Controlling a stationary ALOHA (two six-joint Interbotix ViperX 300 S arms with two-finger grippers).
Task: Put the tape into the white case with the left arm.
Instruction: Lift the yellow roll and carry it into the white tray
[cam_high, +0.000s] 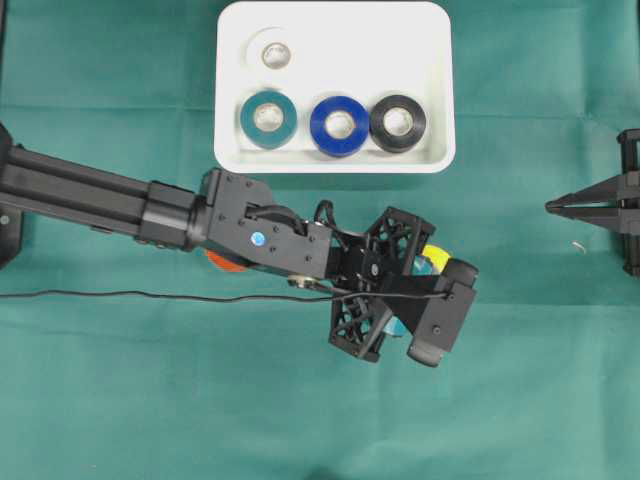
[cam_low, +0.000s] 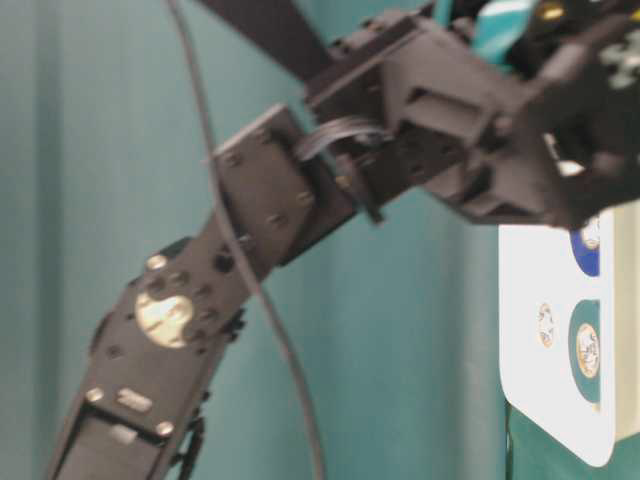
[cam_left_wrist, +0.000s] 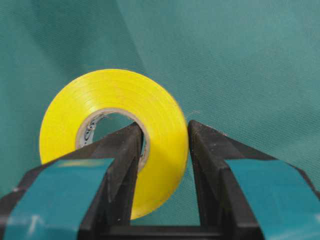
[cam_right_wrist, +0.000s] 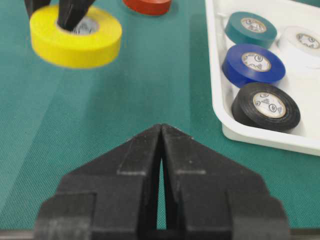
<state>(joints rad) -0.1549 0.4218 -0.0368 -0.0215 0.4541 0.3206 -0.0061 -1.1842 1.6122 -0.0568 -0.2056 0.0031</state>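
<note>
Nearest your lens, in the left wrist view, two black fingers with teal patches pinch one wall of the yellow tape roll: one finger sits inside the core, the other against the outer face. The left gripper is thus clenched on the roll's wall rather than spanning its full width, a hold that likely suits its narrow jaw travel.

The right wrist view adds what the left cannot: the yellow roll appears lifted just clear of the green cloth, roughly flat, gripped from above. It also shows an orange roll lying farther off on the cloth, and the right gripper with its pointed jaws pressed together, holding nothing.

The overhead view gives you the layout. The white case lies beyond the left arm, holding a white roll, a teal roll, a blue roll and a black roll. Only a sliver of yellow shows past the gripper frame here. Bare floor remains in the case's right rear part, a probable destination.

The table-level view shows mainly the arm's blurred links and the case edge.
</note>
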